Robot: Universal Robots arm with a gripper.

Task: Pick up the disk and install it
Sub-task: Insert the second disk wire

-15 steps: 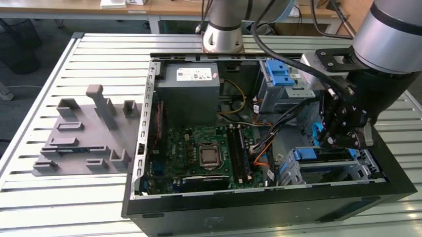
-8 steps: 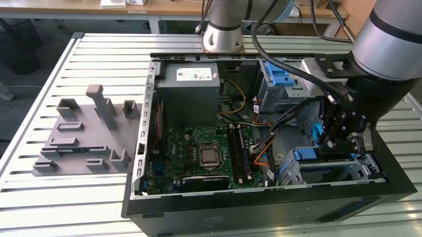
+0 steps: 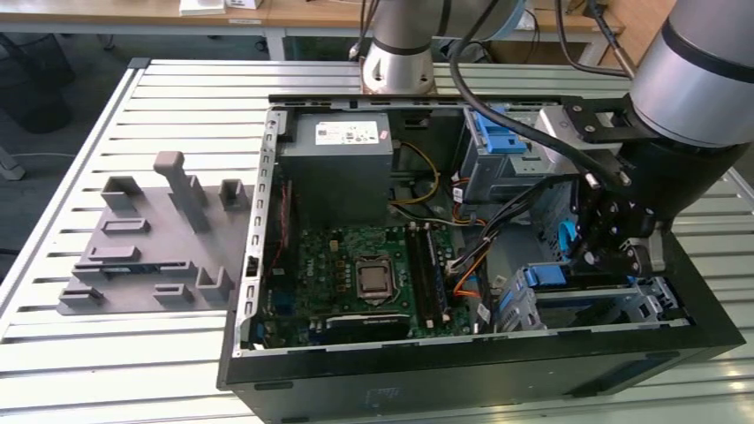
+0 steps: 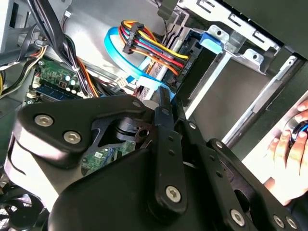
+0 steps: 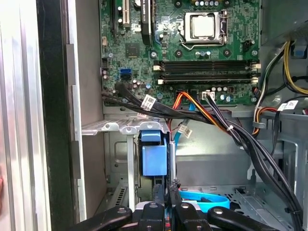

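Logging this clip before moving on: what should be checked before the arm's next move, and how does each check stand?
1. Gripper sits low inside the open case, at the drive cage: ok.
2. Disk stands edge-on in the cage slot just ahead of the gripper; fully seated: cannot tell.
3. Grip on the disk: cannot tell.
4. Black and orange cables cross above the slot, not through it: ok.
5. Blue flat cable lies right beside the gripper: not ok.
6. A person's hand is close by in the second wrist view: not ok.
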